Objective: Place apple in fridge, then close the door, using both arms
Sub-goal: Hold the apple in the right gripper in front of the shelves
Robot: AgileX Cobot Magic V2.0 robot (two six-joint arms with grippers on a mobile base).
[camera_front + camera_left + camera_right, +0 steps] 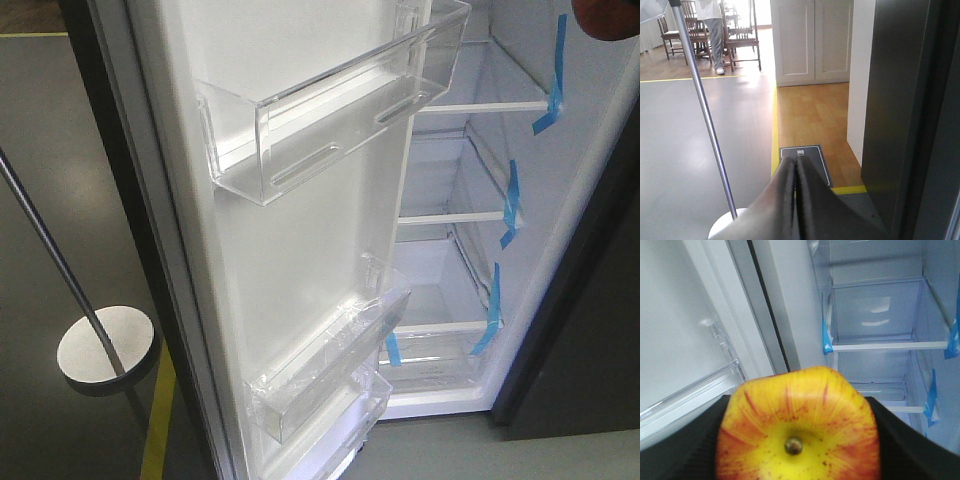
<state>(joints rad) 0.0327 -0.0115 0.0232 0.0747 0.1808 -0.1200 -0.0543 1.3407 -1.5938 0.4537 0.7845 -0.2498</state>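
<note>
The apple, yellow with red streaks and a short stem, fills the bottom of the right wrist view. My right gripper is shut on it, with a black finger on each side. It hangs in front of the open fridge, facing the white glass shelves with blue tape. The door stands open at the left, showing its white liner and clear bins. My left gripper is shut and empty, beside the door's dark grey outer face.
A metal pole on a round white base stands on the grey floor left of the door. Yellow floor tape borders a wooden floor with white cupboards. A dark grey panel adjoins the fridge on the right.
</note>
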